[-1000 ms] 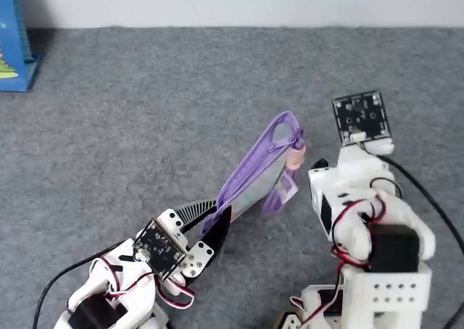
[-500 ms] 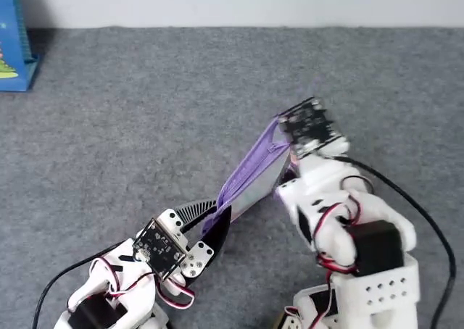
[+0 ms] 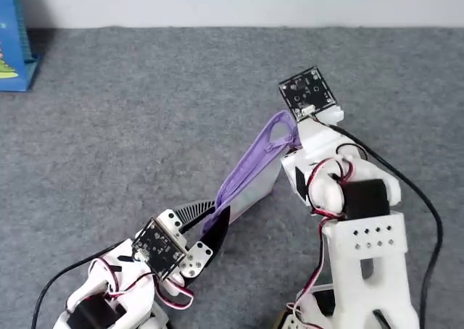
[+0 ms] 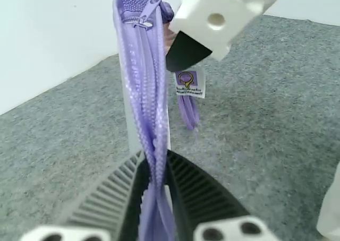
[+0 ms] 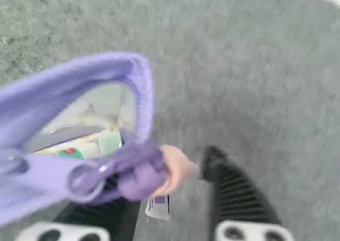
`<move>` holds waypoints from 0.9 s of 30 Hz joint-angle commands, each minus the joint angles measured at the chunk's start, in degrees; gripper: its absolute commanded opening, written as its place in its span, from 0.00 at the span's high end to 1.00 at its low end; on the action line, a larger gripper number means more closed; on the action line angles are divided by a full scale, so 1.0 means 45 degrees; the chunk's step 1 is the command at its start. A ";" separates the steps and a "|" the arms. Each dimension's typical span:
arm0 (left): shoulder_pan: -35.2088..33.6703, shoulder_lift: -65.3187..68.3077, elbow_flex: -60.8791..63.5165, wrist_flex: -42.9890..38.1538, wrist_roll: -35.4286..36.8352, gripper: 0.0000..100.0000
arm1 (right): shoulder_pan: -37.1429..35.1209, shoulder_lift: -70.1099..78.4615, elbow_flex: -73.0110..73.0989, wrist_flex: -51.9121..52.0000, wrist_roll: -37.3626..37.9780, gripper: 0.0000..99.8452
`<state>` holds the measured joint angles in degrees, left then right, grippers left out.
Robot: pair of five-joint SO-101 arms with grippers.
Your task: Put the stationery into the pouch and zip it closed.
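While the left claw is clamped shut on the near end of the purple pouch, the pouch stands on edge, zipper side up. It runs on a slant away from that claw to the right claw. Right claw is spread: one ribbed black finger sits clear on one side, the other lies under the pouch's far end. It grips nothing, as far as the blurred wrist view shows. Between its fingers are the zipper pull ring and a small pink charm, the charm just beside the ribbed finger's tip. Pouch mouth gapes at this end, with stationery inside, too blurred to name item by item. White tag and purple tassel hang off the far end, just below the right claw's black tip. Grey desk lies under everything. Blue box sits at the desk edge, well apart from both claws.
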<state>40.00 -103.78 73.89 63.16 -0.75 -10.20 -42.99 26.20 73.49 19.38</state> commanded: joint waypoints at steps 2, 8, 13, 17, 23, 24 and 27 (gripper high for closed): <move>0.0059 -0.0137 -0.0283 0.0234 -0.0020 0.99 | 0.0166 -0.0381 -0.0606 -0.0283 0.1582 0.99; 0.0059 -0.0137 -0.0283 0.0234 -0.0020 0.99 | 0.2100 -0.0947 -0.0664 -0.0635 0.1739 0.99; 0.0039 -0.0137 -0.0283 0.0254 -0.0020 0.99 | 0.4464 -0.0889 -0.0606 -0.1807 0.1895 0.99; 0.0039 -0.0137 -0.0283 0.0254 -0.0020 0.99 | 0.5284 -0.0342 -0.0606 -0.2022 0.2462 0.99; 0.0039 -0.0137 -0.0283 0.0254 -0.0020 0.99 | 0.5324 0.0244 -0.0625 -0.1827 0.2676 0.99; 0.0020 -0.0137 -0.0283 0.0254 -0.0020 0.99 | 0.5343 0.0342 -0.0664 -0.1846 0.2676 0.99; 0.0000 -0.0137 -0.0283 0.0391 -0.0020 0.99 | 0.5910 0.0518 -0.0664 -0.2022 0.2735 0.99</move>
<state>40.35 -103.69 73.98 63.34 -0.92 12.57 -41.85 26.02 66.20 31.08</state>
